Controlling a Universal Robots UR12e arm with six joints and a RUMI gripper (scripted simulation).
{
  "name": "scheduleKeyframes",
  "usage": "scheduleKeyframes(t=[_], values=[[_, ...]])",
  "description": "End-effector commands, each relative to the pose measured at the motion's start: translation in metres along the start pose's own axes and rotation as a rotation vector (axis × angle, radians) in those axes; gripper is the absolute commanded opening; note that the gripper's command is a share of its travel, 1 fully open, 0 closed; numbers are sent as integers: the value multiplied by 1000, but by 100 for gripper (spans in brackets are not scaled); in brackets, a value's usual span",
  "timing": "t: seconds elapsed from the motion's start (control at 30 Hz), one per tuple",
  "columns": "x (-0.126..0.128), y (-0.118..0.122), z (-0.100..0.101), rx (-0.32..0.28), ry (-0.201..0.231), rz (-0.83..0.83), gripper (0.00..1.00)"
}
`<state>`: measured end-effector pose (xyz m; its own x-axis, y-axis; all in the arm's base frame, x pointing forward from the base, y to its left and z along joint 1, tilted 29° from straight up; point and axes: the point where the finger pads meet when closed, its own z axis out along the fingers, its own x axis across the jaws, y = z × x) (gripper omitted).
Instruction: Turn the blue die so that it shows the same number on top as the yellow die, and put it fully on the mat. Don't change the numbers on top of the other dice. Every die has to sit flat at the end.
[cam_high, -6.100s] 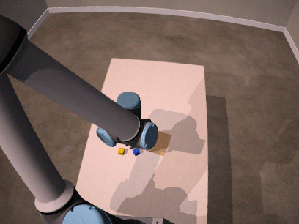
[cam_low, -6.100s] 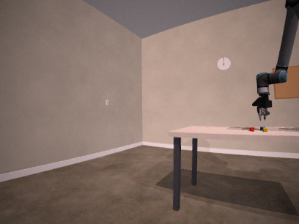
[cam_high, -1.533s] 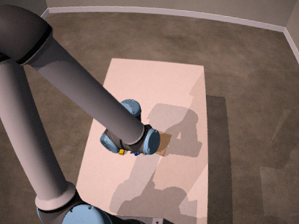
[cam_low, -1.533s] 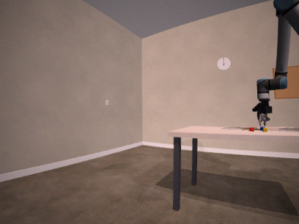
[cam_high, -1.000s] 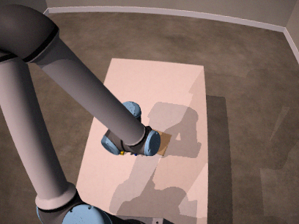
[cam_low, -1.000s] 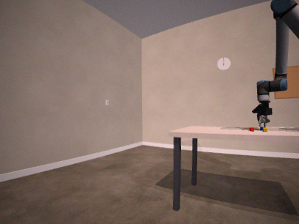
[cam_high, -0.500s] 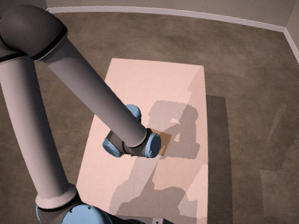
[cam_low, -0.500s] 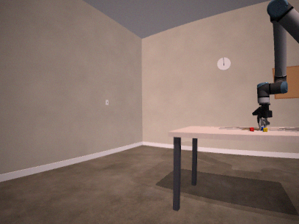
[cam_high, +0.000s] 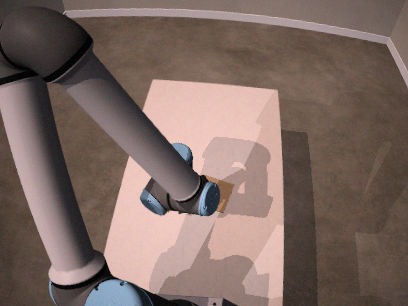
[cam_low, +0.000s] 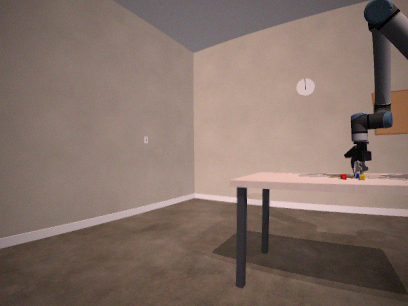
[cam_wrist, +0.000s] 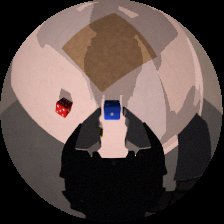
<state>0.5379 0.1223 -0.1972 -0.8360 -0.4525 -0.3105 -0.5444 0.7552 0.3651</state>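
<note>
The blue die stands on the table between the fingertips of my gripper. The fingers are partly open, one on each side of the die, close to its sides. A face with one pale pip shows in the wrist view. The yellow die is close by, mostly hidden behind a finger in the wrist view; its top number cannot be read. The brown mat lies beyond the blue die in the wrist view, apart from it.
A red die with white pips stands on the table, left of the blue die in the wrist view. The arm hides all the dice in the top view. Arm shadows cross the table and part of the mat.
</note>
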Motion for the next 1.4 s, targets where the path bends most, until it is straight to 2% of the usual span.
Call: scheduleKeyframes(t=[0.0, 0.6, 0.63, 1.37], values=[[0, 0, 0, 1, -1, 0, 28], [0, 0, 0, 1, -1, 0, 28], [0, 0, 0, 1, -1, 0, 10], [0, 0, 0, 1, -1, 0, 10]])
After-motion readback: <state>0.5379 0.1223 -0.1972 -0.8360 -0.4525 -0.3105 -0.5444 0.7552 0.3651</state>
